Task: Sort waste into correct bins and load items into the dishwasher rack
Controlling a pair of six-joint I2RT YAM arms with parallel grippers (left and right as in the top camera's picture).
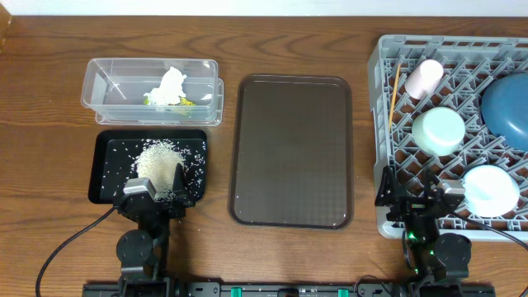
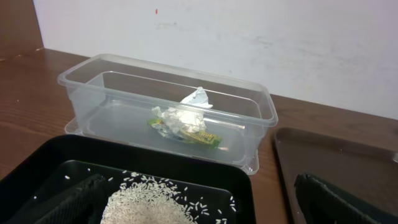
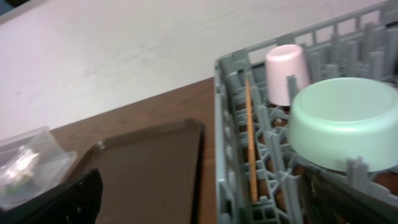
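Observation:
White rice (image 1: 159,161) lies heaped in the black tray (image 1: 103,165). My left gripper (image 1: 157,183) hovers open over the tray's near edge, its fingers either side of the rice (image 2: 149,202). Behind it, the clear container (image 1: 99,82) holds the crumpled tissue (image 1: 169,85) and the yellow-green wrapper (image 2: 205,137). The grey rack (image 1: 384,124) carries the pink cup (image 1: 423,78), a mint bowl (image 1: 438,130), a light-blue bowl (image 1: 491,190), the dark-blue bowl (image 1: 507,103) and the orange stick (image 1: 394,95). At the rack's near left corner my right gripper (image 1: 411,191) is open and empty.
A brown serving tray (image 1: 291,150) lies bare between the two bins and the rack. Both arm bases sit at the table's front edge, and a cable trails off to the left of the left arm.

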